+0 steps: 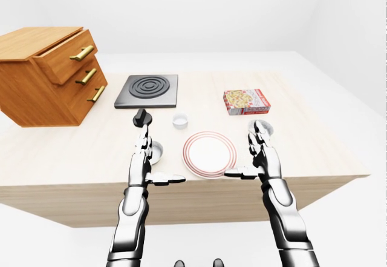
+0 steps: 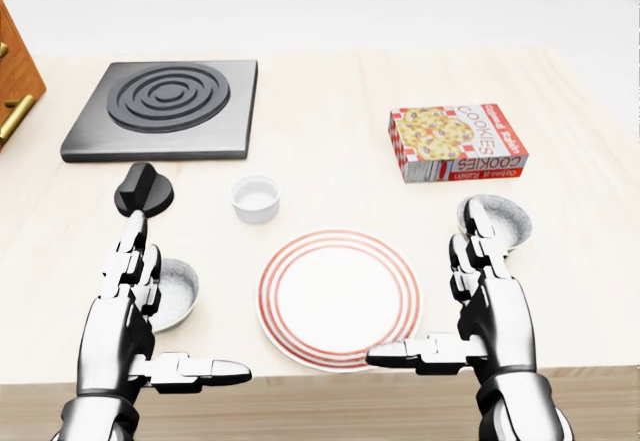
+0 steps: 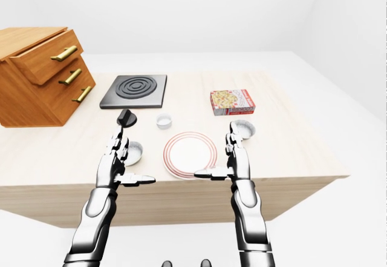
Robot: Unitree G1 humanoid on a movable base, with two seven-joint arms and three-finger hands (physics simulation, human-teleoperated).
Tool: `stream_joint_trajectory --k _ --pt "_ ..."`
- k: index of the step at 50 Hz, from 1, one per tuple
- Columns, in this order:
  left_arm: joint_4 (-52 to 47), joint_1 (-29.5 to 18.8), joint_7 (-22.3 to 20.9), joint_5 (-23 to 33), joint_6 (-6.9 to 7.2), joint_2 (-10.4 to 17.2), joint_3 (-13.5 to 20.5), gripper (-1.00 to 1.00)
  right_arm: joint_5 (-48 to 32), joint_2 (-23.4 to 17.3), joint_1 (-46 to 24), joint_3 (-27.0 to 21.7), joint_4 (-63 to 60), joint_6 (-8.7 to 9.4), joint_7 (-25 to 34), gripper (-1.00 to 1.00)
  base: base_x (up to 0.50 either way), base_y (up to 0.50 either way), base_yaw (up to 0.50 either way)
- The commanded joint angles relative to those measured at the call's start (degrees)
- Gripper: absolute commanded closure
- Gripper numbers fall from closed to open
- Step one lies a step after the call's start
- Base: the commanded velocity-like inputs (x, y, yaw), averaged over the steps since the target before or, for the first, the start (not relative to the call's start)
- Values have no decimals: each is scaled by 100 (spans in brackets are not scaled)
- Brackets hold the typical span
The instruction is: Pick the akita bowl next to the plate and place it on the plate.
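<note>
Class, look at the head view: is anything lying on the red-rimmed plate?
No. The plate shows only its bare white centre, and both bowls sit beside it on the table.

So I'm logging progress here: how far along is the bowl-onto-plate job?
Nothing is done: the plate holds nothing. Two bowls flank it, one by the open left hand, one beyond the open right hand. Neither is gripped; picking and placing remain.

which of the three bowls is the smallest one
The plain white ramekin just above the plate, below the stove burner; the two speckled bowls beside the hands are wider.
</note>
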Motion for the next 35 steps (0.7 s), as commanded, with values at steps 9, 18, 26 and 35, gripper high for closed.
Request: stream_joint_trajectory --k 9,18,26,35 --pt "98 7 -11 4 -101 4 6 -100 7 -6 -16 -18 90 -69 6 -100 -6 -21 0" --pt "65 12 -11 6 -71 3 4 -100 -51 -17 -190 -47 248 96 -163 -100 -4 -12 0" --pt "62 12 -15 -1 -42 0 2 -100 -167 3 -47 82 60 -25 -93 -100 0 0 0" --pt "40 9 -8 7 -11 -1 -5 -100 -253 5 17 103 72 -256 46 -100 7 -3 0"
